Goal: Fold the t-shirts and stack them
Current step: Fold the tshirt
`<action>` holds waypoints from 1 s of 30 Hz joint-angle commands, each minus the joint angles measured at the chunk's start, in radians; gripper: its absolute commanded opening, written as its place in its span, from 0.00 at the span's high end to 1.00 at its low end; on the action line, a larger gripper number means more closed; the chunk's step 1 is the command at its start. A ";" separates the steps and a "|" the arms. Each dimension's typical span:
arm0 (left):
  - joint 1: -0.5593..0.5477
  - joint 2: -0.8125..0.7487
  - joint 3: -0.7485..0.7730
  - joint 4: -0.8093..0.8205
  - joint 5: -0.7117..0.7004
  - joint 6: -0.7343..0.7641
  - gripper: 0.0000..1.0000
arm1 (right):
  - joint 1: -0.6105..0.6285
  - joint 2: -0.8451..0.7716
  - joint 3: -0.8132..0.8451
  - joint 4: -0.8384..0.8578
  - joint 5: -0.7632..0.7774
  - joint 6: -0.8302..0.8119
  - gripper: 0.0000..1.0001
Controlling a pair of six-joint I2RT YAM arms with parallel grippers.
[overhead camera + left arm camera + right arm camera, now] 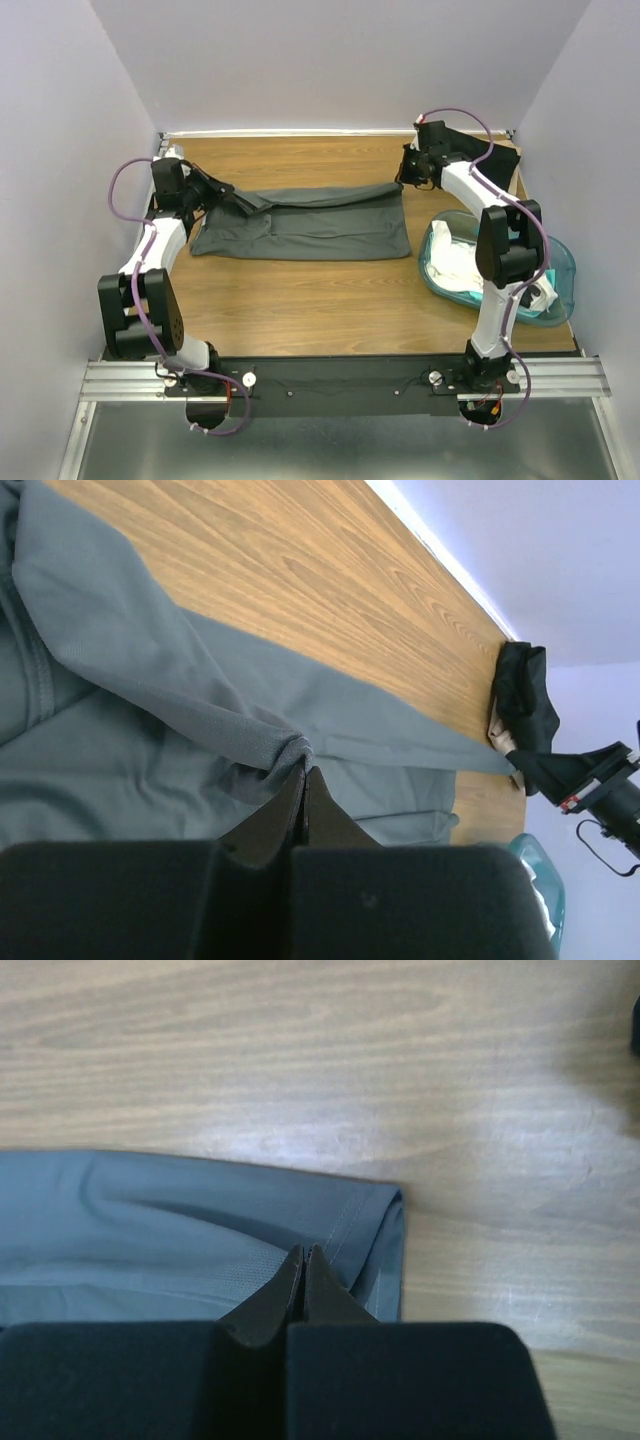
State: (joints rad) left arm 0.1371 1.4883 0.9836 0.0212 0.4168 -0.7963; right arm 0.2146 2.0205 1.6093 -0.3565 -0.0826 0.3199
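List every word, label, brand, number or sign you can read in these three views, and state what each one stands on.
No text can be read in any view.
On the dark grey t-shirt: plain fabric, no print or label showing.
On the teal tub: no marking visible.
On the right arm: a small red-and-white tag, too small to read.

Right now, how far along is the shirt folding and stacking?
Done: the dark grey t-shirt lies folded into a long band. In hand: left gripper and right gripper each pinch one end of it. Left: finishing that fold, then the white shirts in the teal tub; a stack is begun at the far right corner, the black garment on top of a beige one.
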 commanded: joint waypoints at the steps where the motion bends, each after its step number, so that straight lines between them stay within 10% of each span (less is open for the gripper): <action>1: 0.018 -0.085 -0.058 0.013 -0.032 -0.017 1.00 | -0.003 -0.037 -0.061 0.010 -0.042 -0.016 1.00; 18: 0.062 -0.247 -0.247 0.006 0.022 -0.075 0.94 | 0.015 -0.117 -0.230 0.031 -0.054 -0.007 1.00; 20: 0.076 -0.290 -0.269 -0.018 0.020 -0.075 0.63 | 0.020 -0.126 -0.259 0.030 -0.059 -0.002 0.93; 24: 0.094 -0.359 -0.272 -0.075 0.014 -0.058 0.49 | 0.026 -0.172 -0.298 0.030 -0.071 0.005 0.52; 30: 0.116 -0.272 -0.199 -0.069 -0.019 0.046 0.42 | 0.026 -0.220 -0.276 0.030 -0.048 0.007 0.30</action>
State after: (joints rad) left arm 0.2401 1.1461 0.7250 -0.0353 0.4210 -0.8394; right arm 0.2359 1.8511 1.3048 -0.3401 -0.1360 0.3248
